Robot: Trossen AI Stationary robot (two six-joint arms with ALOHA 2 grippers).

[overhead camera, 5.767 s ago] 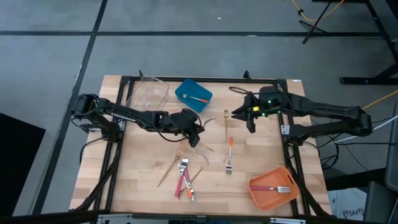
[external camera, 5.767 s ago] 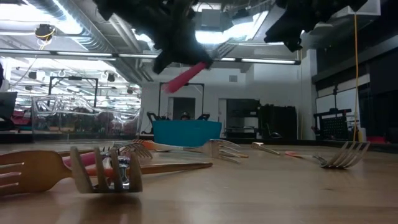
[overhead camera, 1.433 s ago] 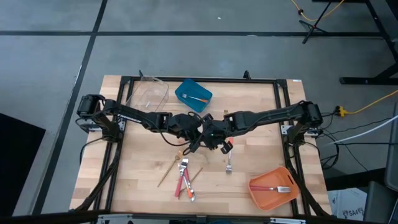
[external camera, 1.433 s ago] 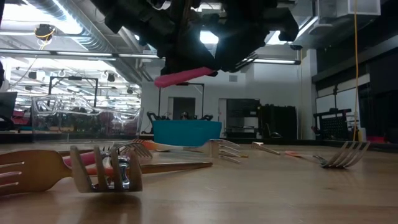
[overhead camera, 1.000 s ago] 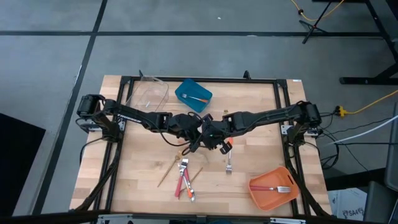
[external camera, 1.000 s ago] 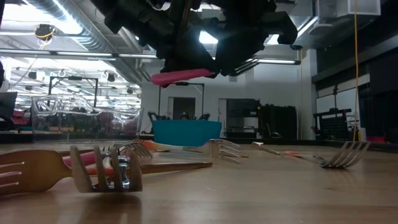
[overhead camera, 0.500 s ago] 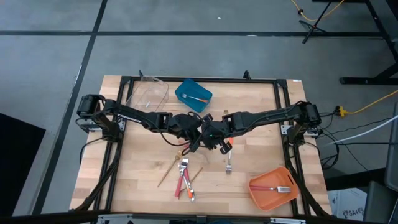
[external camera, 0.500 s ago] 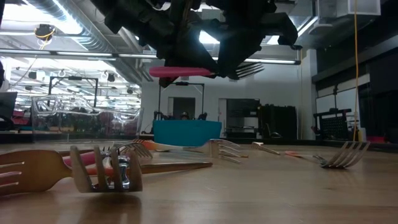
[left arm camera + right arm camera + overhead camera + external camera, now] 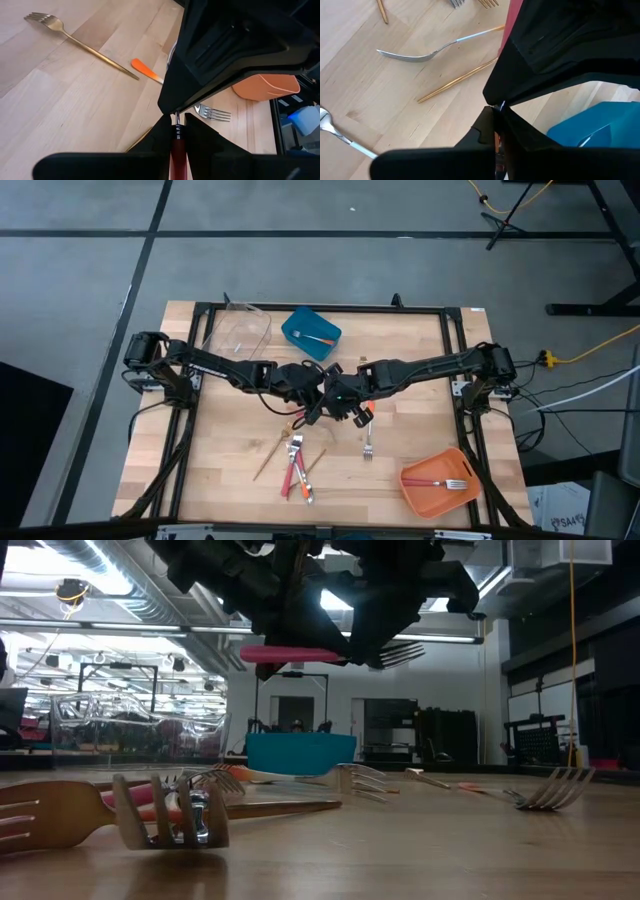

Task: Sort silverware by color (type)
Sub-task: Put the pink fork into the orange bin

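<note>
- Two pincers meet over the middle of the worktop point(image 9: 230, 470) in the high view. The left pincer point(image 9: 318, 402) and right pincer point(image 9: 336, 398) are tip to tip, with the fork they share hidden beneath them.
  - At 12 o'clock from them is the blue bin point(image 9: 290, 330).
  - At 10 o'clock, by the far edge, is the clear bin point(image 9: 240, 330).
  - At 4 o'clock, near the front right corner, is the orange bin point(image 9: 410, 490).
  - A heap of silverware point(image 9: 296, 465) lies at 7 o'clock, and an orange-handled fork point(image 9: 368, 435) at 5 o'clock.
  - Bare wood stretches toward 8 o'clock and along the right edge.
- Low view: the red-handled fork point(image 9: 295, 654) hangs level, high above the boards. Its handle points to 9 o'clock and its tines point(image 9: 400, 650) to 3 o'clock. Open air lies between it and the forks on the wood.
- Left wrist view: the left pincer point(image 9: 177, 120) is closed tight on the red handle point(image 9: 177, 150), with the other arm's dark body right against it. A gold fork point(image 9: 80, 42) lies apart on open wood.
- Right wrist view: the right pincer point(image 9: 496, 112) is clamped fully together on the fork's thin metal neck. A silver-headed fork point(image 9: 430, 50) and a gold handle point(image 9: 455, 80) lie on the wood beyond.
</note>
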